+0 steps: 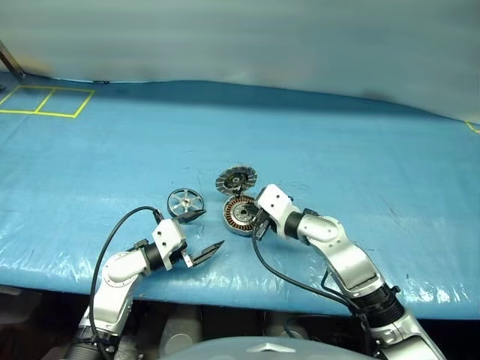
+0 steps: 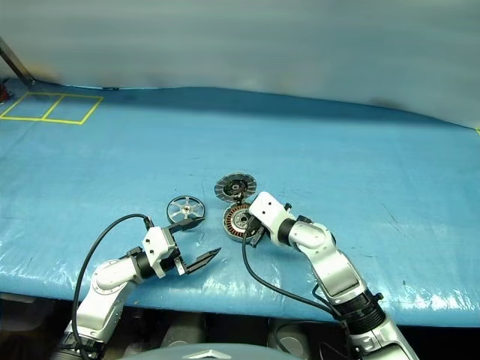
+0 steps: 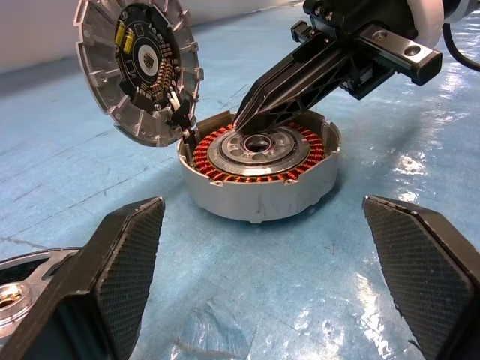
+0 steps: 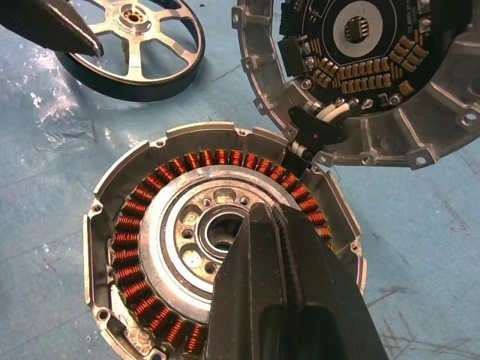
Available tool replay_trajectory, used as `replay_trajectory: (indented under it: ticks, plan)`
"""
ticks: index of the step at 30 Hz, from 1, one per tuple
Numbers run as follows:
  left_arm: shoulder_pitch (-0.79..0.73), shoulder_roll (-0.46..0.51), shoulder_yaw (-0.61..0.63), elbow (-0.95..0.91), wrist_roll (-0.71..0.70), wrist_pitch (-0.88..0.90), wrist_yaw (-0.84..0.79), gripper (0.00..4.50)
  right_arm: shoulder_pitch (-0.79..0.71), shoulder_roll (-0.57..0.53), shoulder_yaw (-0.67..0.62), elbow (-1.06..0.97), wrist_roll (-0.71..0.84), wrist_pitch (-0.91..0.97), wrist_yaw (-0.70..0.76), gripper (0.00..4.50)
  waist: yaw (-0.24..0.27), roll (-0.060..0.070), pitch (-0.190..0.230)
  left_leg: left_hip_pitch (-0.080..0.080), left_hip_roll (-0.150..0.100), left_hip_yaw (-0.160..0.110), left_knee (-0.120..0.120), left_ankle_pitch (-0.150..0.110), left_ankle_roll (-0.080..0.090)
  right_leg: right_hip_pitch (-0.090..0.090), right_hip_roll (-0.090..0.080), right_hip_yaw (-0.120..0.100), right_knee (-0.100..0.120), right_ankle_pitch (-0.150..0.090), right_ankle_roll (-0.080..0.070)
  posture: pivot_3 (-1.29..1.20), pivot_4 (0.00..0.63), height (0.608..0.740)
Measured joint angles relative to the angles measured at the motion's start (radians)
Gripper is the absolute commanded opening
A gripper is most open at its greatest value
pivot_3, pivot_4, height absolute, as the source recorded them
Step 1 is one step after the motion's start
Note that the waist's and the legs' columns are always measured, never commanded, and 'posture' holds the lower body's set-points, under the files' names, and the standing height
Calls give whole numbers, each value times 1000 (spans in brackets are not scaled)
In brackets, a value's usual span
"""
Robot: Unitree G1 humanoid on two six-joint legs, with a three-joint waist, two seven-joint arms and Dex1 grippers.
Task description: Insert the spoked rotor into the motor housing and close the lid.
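While the blue sheet is covering the whole desk, wrinkled and glossy with pale glare patches near its front edge, a plain grey wall is rising behind it. Yellow tape lines are marking out two boxes on the sheet at the far left corner.

Near the front middle of the desk, the motor housing is sitting flat on the sheet, its ring of copper windings facing up around a pale centre with a round bore. The lid is standing open on the far side of the housing, joined at the rim and tilted back, so its inner face with dark circuit parts is showing. The spoked rotor is lying flat on the sheet just to the left of the housing, apart from it, not yet inside.

The right tool is reaching in from the right, its two black fingers pressed together with nothing between them, and the tip is hovering over or touching the pale centre of the housing; which one is not clear. The left tool is hanging low near the front edge with its fingers spread wide and empty, one fingertip lying close beside the rotor's rim and the other pointing toward the housing.
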Motion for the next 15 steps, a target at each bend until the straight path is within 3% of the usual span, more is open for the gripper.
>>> replay_trajectory:
  ticks: [15]
  plan:
    - [0,0,-3,0,0,0,0,4500,6,-3,-31,-77,46,47,0,51,0,3,6,-6,0,0,-4,3,6,-3,1,0,0,-1,-1,0,150,740]
